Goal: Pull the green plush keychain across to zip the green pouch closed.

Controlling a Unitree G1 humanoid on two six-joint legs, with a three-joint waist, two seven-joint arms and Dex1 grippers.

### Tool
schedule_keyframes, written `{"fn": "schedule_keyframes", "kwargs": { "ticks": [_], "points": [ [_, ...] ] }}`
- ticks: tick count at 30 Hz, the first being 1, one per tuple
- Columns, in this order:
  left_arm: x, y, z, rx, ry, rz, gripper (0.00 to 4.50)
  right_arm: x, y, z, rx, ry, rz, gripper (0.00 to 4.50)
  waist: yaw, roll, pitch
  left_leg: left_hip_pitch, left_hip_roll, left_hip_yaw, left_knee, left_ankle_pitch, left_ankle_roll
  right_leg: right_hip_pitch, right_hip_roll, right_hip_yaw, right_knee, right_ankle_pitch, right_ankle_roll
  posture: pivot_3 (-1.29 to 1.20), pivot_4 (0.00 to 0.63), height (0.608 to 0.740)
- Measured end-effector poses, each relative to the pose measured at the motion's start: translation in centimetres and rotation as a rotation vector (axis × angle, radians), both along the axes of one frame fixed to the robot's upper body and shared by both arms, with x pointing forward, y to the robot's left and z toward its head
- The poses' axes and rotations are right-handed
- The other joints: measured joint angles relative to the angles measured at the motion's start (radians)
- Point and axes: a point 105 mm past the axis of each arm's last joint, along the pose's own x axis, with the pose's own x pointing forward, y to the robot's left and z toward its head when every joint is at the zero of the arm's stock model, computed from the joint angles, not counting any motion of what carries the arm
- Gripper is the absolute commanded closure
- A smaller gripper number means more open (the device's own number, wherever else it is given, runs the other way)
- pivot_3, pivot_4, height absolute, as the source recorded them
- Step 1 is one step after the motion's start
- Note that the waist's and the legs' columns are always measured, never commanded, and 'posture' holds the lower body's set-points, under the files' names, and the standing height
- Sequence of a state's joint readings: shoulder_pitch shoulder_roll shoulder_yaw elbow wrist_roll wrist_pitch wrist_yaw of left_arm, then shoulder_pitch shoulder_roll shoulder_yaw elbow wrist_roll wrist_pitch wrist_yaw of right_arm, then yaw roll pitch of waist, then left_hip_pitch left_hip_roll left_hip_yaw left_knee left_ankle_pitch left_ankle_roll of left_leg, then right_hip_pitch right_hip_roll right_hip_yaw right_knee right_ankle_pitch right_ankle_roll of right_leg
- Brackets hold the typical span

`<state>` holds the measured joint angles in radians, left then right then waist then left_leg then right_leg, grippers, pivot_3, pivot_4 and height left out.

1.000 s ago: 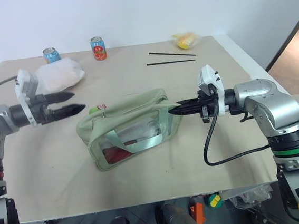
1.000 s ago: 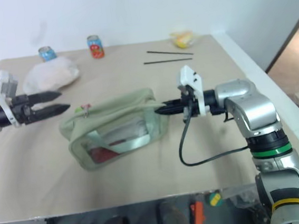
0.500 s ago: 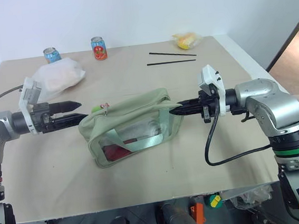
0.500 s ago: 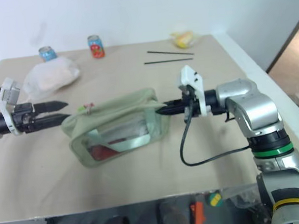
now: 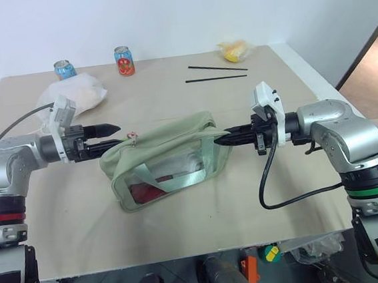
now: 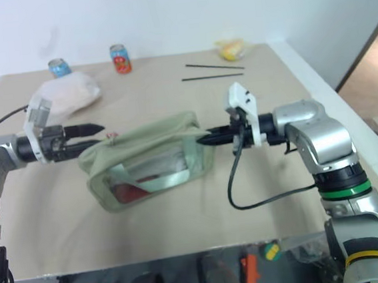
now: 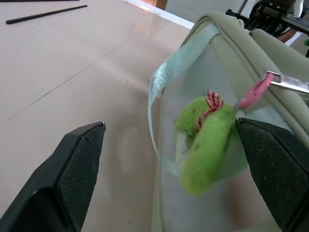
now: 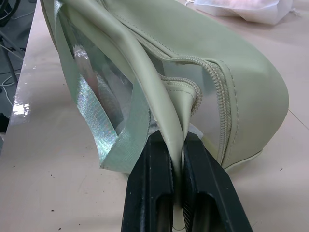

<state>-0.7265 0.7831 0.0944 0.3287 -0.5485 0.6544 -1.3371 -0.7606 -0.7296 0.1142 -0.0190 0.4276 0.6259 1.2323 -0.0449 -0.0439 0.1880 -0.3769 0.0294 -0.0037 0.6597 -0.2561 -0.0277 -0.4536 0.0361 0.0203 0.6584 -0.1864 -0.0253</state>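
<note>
The pale green pouch (image 5: 170, 158) lies in the middle of the table, its clear window facing me with red contents inside. My right gripper (image 5: 221, 139) is shut on the fabric tab at the pouch's right end (image 8: 176, 145). The green plush keychain (image 7: 207, 137) hangs at the pouch's left end from a pink cord (image 7: 252, 94) on the zipper pull. My left gripper (image 7: 169, 126) is open at that end, with the plush between its two fingers and not touching either. From the head camera, the left gripper (image 5: 113, 136) points right, its tips level with the pouch's left corner.
A white crinkly bag (image 5: 77, 93) lies behind the left arm. Two cans (image 5: 65, 68) (image 5: 124, 60) and a yellow object (image 5: 234, 50) stand along the far edge. Two black sticks (image 5: 216, 78) lie behind the pouch. The table's right edge (image 5: 316, 76) is near the right arm.
My left gripper has moved right and a little down, from beside the pouch to its left end, so its open fingers now flank the plush keychain. The right gripper and pouch have stayed still.
</note>
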Motion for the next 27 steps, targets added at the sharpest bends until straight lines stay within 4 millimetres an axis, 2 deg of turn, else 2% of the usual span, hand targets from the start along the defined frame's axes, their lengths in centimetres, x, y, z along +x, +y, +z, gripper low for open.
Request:
{"fn": "schedule_keyframes", "kwargs": {
  "ticks": [11,14,17,25,26,27],
  "points": [
    [-1.1,0.0,-0.1,0.014,0.021,-0.069,0.03,0.0,-0.2,0.1,-0.007,-0.007,-0.012,4.50,0.000,0.000,0.000,0.000,0.000,0.000,0.000,0.000,0.000,0.000,0.000,0.000,0.000,0.000,0.000,0.00,0.150,0.740],
    [-1.3,-0.2,-0.1,0.010,0.028,-0.088,0.81,0.1,-0.2,0.1,-0.007,-0.008,-0.012,4.50,0.000,0.000,0.000,0.000,0.000,0.000,0.001,0.000,0.000,0.000,0.000,0.000,0.000,0.000,0.000,0.00,0.150,0.740],
    [-1.3,-0.2,-0.1,0.016,0.026,-0.084,1.82,0.1,-0.2,0.1,-0.007,-0.009,-0.012,4.50,0.000,0.000,0.000,0.000,0.000,0.000,0.001,0.000,0.000,0.000,0.000,0.000,0.000,0.000,0.000,0.00,0.150,0.740],
    [-0.7,0.2,-0.8,0.069,0.014,-0.029,1.82,0.1,-0.2,0.1,-0.005,-0.008,-0.014,4.50,0.000,0.000,0.000,0.000,0.000,0.000,0.001,0.000,0.000,0.000,0.000,0.000,0.000,0.000,0.000,0.00,0.150,0.740],
    [-0.8,0.2,-0.9,0.068,0.020,-0.031,2.38,0.1,-0.2,0.1,-0.005,-0.008,-0.014,4.50,0.000,0.000,0.000,0.000,0.000,0.000,0.001,0.000,0.000,0.000,0.000,0.000,0.000,0.000,0.000,0.00,0.150,0.740],
    [-0.9,0.3,-1.1,0.067,0.027,-0.032,2.71,0.1,-0.2,0.1,-0.005,-0.008,-0.014,4.50,0.000,0.000,0.000,0.000,0.000,0.000,0.001,0.000,0.000,0.000,0.000,0.000,0.000,0.000,0.000,0.00,0.150,0.740]
  ]
}}
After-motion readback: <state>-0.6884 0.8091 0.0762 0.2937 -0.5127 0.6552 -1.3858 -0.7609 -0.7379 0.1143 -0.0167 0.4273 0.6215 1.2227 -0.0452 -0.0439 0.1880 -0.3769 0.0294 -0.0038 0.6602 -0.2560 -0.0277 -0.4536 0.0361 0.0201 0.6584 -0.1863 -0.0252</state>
